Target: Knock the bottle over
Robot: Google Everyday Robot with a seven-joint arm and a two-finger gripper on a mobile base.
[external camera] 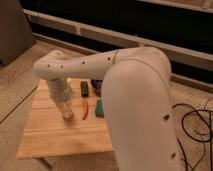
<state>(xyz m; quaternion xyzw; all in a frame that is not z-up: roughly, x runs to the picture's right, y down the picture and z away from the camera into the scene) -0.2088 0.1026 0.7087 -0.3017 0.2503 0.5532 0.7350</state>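
Observation:
My gripper [64, 104] hangs at the end of the white arm over the left middle of the wooden table [47, 135]. It points down, just left of the thin red object [85, 110]. A pale whitish shape at its lower end [68, 113] seems to be the bottle, standing on the table. It merges with the gripper, so I cannot tell whether they touch. The green sponge [99, 108] lies right of the red object, partly behind my arm.
A black flat object [84, 88] and a dark bowl [96, 86] sit at the back of the table. My large white arm [140, 110] covers the table's right side. Black cables [192, 125] lie on the floor at the right.

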